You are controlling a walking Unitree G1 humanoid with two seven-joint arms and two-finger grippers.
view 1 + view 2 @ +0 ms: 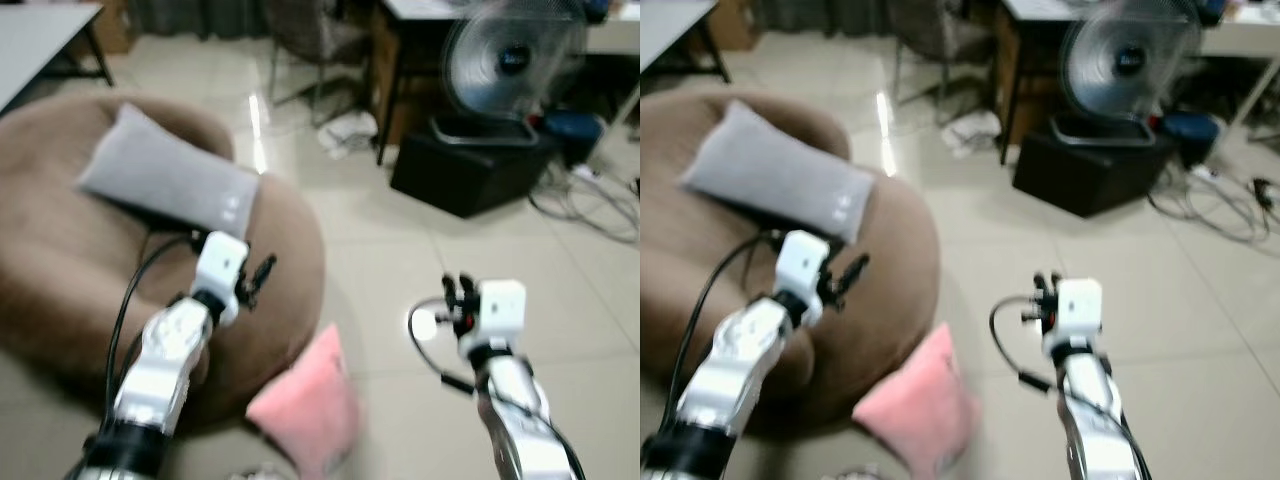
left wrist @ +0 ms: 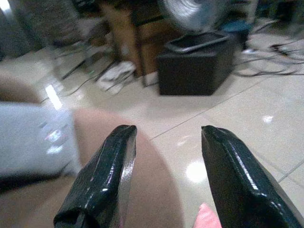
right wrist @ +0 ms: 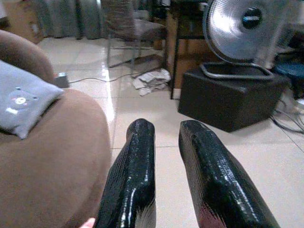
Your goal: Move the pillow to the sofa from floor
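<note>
Pink pillow point(image 1: 302, 408) on floor against brown sofa point(image 1: 60, 250); fan point(image 1: 510, 60) beyond.

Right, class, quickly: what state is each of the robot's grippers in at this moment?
Left gripper: open, holding nothing, above the brown sofa.
Right gripper: open with a narrow gap, holding nothing, over the floor.

Pink pillow on the floor, brown sofa beside it

The pink pillow point(image 1: 303, 402) lay tilted on the tiled floor point(image 1: 400, 260), apparently leaning against the front edge of the round brown sofa point(image 1: 60, 260), though blur obscured the contact.
</note>
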